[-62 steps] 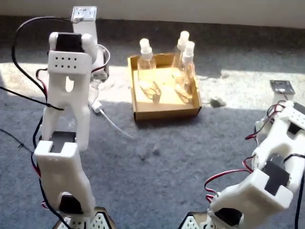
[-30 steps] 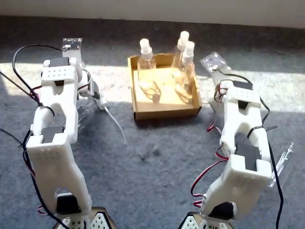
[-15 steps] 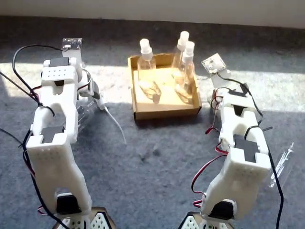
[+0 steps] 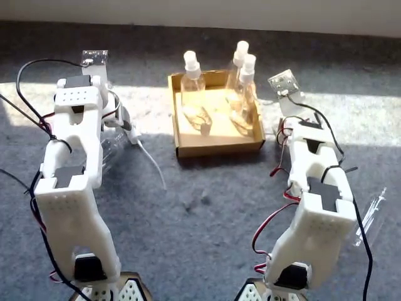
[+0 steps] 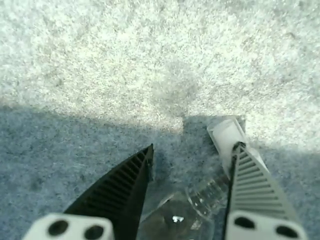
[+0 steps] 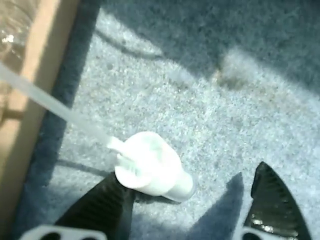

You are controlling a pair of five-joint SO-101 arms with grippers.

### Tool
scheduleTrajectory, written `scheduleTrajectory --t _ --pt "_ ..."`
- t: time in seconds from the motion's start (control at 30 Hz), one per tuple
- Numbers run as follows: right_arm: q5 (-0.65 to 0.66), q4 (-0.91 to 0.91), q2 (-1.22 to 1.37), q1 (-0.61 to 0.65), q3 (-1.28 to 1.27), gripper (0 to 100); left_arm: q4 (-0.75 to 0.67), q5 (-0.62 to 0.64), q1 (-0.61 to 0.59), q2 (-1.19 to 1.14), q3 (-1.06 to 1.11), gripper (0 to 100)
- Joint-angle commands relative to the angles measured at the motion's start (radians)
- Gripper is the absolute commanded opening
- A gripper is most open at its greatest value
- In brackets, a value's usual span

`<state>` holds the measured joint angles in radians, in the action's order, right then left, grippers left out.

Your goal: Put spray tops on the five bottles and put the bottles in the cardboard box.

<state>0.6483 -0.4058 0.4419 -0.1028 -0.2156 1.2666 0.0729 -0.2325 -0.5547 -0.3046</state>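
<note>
At 10 o'clock the left gripper [image 5: 194, 147] is part open around a bare bottle [image 5: 200, 197] that lies on the carpet [image 4: 207, 213], with a loose spray top [image 4: 133, 140] just beside it. At 12 o'clock the cardboard box [image 4: 216, 149] holds three capped bottles [image 4: 192, 78], so three look done. At 2 o'clock the right gripper [image 6: 192, 175] stands open around a second spray top [image 6: 150, 167]. A last bottle [image 4: 373, 213] lies at 4 o'clock, so I judge two remain.

We see a bench [image 4: 207, 238] covered in grey, carpet-like fabric. A bright band of sunlight [image 4: 369, 116] crosses it from side to side, with shade in front and behind. A few small dark specks [image 4: 195, 202] lie on the shaded fabric near the middle. A pale wall [image 4: 200, 11] runs along the far edge.
</note>
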Motion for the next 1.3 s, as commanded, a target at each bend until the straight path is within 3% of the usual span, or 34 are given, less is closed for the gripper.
scheduleTrajectory --t 0.0,0.37,0.5,0.67,0.83,0.93,1.13,1.27 --pt "-0.008 0.025 -0.002 -0.070 0.013 21.4 -0.012 -0.002 -0.002 0.016 -0.005 24" --pt "-0.006 0.022 -0.022 -0.242 0.005 17.0 -0.012 -0.002 -0.002 0.015 -0.004 24" --pt "-0.003 -0.099 -0.097 -0.292 0.012 16.4 -0.012 -0.002 -0.002 0.015 -0.004 24" --pt "0.000 -0.255 -0.193 -0.337 0.013 8.7 -0.038 -0.002 -0.002 0.015 0.027 24" --pt "0.049 -0.274 -0.262 -0.374 0.008 7.7 -0.048 -0.002 -0.002 0.016 0.038 24" --pt "0.038 -0.280 -0.300 -0.354 0.013 7.8 -0.048 -0.002 -0.002 0.016 0.036 24" --pt "-0.040 -0.271 -0.378 -0.188 0.004 12.4 -0.048 -0.002 -0.005 0.016 0.038 24" --pt "0.101 -0.265 -0.380 -0.085 0.004 14.0 -0.048 -0.003 -0.005 0.016 0.038 24"
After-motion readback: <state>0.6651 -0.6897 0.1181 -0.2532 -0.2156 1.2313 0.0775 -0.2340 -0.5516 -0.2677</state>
